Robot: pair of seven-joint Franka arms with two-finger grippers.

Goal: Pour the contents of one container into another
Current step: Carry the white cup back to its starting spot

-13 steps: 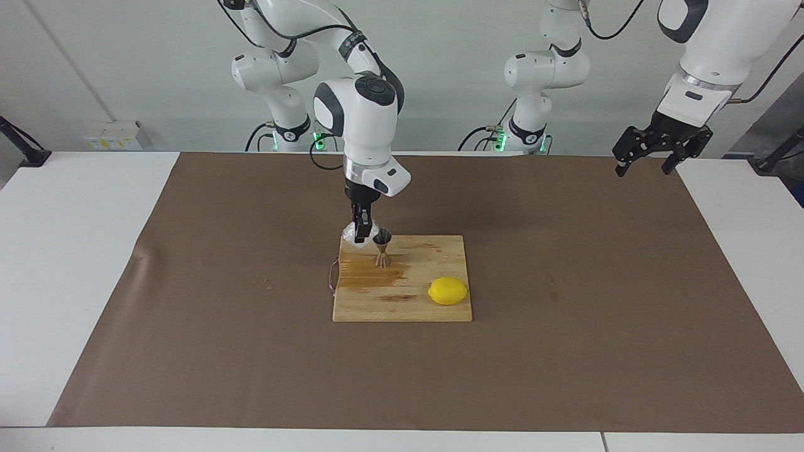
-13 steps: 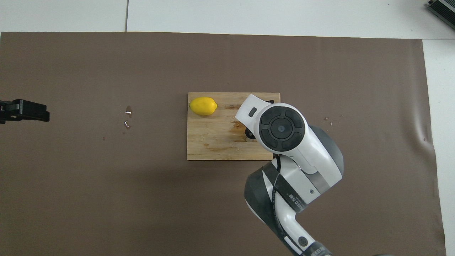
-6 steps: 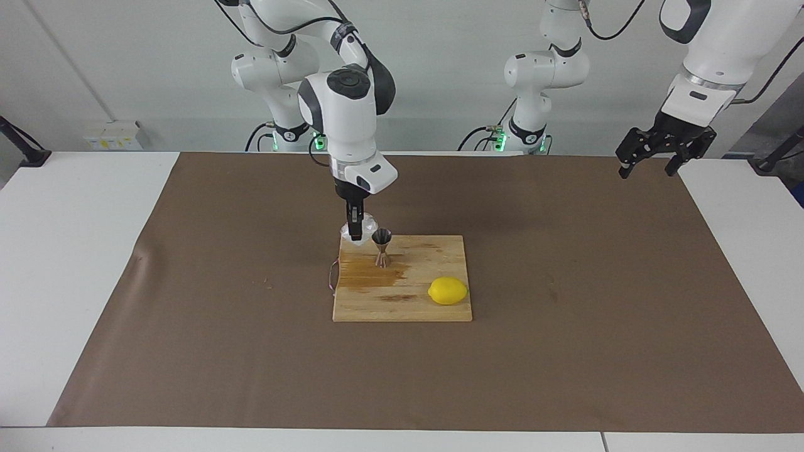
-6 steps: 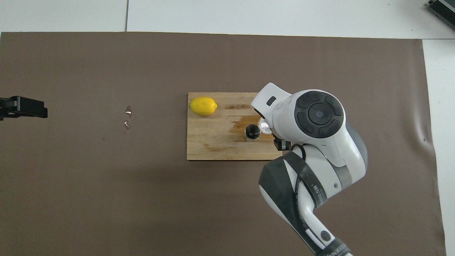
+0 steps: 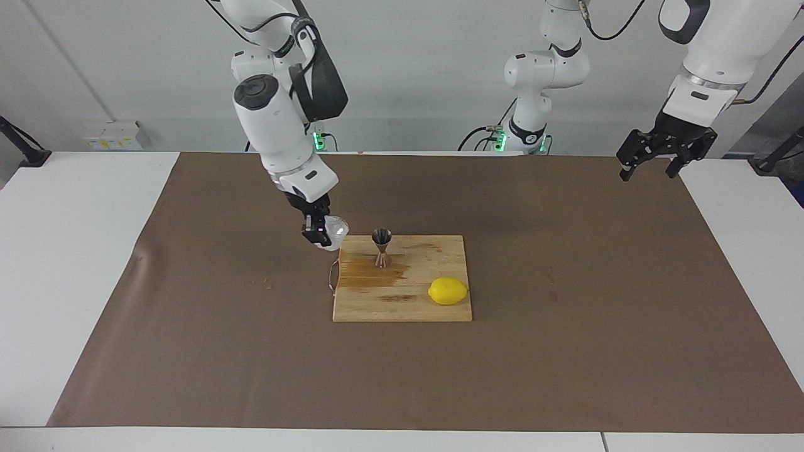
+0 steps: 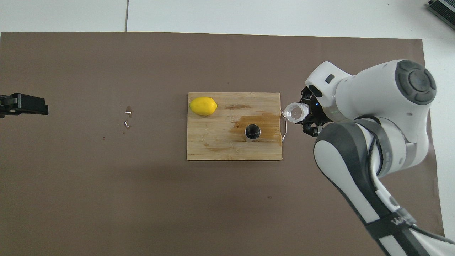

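Overhead view: right gripper point(image 6: 305, 115) holds glass cup point(image 6: 295, 112) tilted.

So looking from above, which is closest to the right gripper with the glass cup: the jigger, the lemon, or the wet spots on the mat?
1. Jigger, on the board's wet patch.
2. Lemon, at the board's corner.
3. Wet spots, on the mat toward the left arm's end.

- I see only the tip of my left arm's black gripper point(image 6: 24, 108) overhead; the edge cuts off the rest.
- I can't tell whether the small clear faceted glass cup point(image 5: 335, 231) holds liquid.
- The small steel hourglass jigger point(image 6: 252, 132) shows only its dark mouth from above; contents unreadable.
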